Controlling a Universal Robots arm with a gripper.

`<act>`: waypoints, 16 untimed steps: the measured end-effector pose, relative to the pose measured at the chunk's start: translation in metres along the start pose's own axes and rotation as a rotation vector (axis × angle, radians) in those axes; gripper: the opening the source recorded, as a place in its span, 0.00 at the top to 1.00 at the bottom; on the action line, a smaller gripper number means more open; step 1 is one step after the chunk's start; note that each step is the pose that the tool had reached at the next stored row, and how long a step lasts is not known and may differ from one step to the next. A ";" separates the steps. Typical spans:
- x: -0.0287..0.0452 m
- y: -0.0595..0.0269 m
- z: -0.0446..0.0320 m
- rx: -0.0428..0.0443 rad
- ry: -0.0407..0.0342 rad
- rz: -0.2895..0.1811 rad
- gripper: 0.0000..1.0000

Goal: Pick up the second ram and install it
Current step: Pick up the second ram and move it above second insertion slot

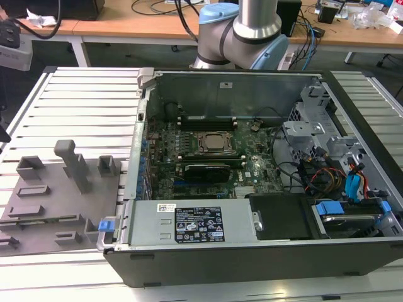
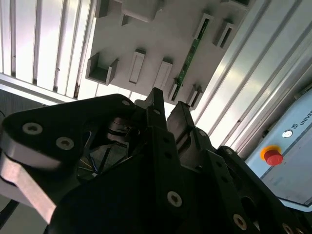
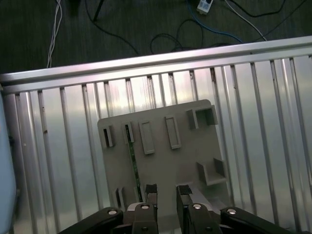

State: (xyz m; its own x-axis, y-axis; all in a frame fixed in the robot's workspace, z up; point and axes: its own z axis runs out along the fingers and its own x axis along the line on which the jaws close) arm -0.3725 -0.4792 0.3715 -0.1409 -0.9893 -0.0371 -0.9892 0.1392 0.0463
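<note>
Our gripper (image 3: 166,191) hangs parted and empty above the grey fixture (image 3: 165,166), where the second ram (image 3: 133,163) stands on edge between slotted end holders. We judge it light, stiff, thin and fragile. It is best pinched across its flat faces at mid-length, clear of the contacts.

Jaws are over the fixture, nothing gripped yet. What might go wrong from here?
1. The second ram stands thin on edge in the grey fixture; in the first wrist view it looks offset from the open jaws' gap, so a descent may strike it or the neighbouring blocks.
2. The computer case is crowded; loose cables beside the motherboard could snag the arm.
</note>
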 end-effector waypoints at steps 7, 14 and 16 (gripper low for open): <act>0.0002 -0.0003 0.0061 0.0000 0.0000 0.000 0.70; 0.0004 -0.0005 0.0101 0.0000 0.0001 0.000 0.70; 0.0004 -0.0005 0.0110 -0.0001 0.0001 0.000 0.70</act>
State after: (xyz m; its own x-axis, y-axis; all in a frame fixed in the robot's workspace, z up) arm -0.3725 -0.4792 0.3605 -0.1409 -0.9893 -0.0370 -0.9892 0.1392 0.0463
